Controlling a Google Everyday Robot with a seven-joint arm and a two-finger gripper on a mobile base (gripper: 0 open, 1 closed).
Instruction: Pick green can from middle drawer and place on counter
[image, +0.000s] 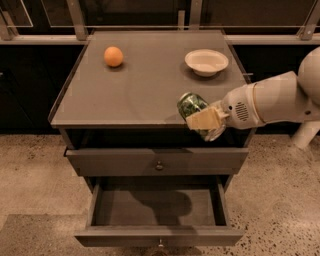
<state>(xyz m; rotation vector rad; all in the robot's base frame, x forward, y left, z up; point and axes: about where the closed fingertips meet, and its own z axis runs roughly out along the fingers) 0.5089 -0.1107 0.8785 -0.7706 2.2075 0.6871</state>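
My gripper (201, 119) comes in from the right on a white arm and is shut on the green can (191, 104). It holds the can tilted at the counter's front right edge, above the closed topmost drawer (125, 161). A cream finger (205, 120) crosses the can's lower side. The counter (142, 87) is flat and grey. The middle drawer (150, 206) is pulled open below, and nothing shows inside it but the arm's shadow.
An orange ball (113, 56) sits at the counter's back left. A white bowl (206, 61) sits at the back right, just behind the can. A rail and dark panels run behind the cabinet. Speckled floor surrounds it.
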